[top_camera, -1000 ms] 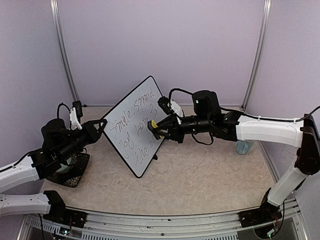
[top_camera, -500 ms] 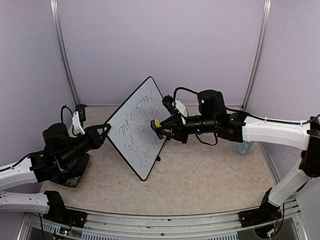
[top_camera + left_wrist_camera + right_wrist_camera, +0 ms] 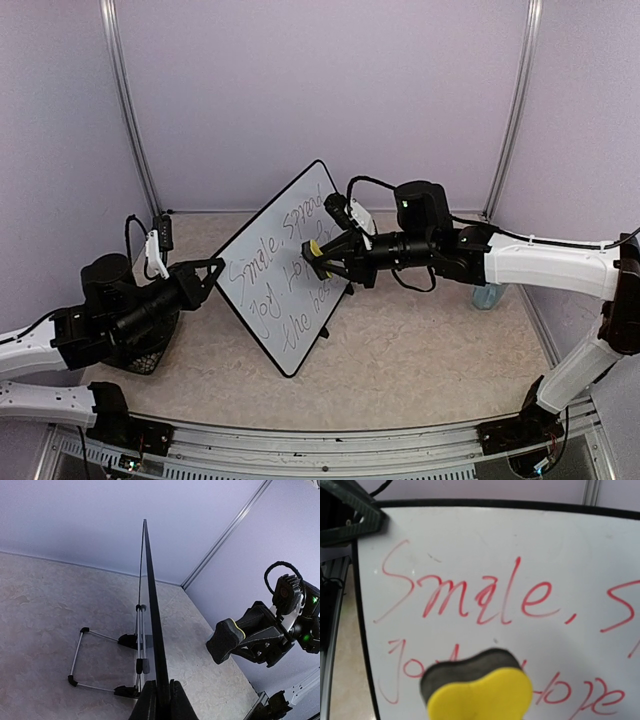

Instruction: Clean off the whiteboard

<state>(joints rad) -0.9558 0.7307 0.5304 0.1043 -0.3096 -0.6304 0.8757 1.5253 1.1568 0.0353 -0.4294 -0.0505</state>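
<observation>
— Lilac walls close the cell, and on the beige table the whiteboard stands tilted on its wire stand, a little left of the frame's centre. What can go wrong from this point?
— The left gripper is closed thin on the board's left edge. In the left wrist view its fingers pinch the black frame. It is a small hold. If the right arm pushes hard, the board could turn around that pinch or slide on its feet.
— And the right gripper?
— It is closed on the yellow eraser. The dark pad faces the red writing but is apart from it. Pressing too lightly would leave smears, and pressing at an angle could twist the eraser out of the jaws.
</observation>
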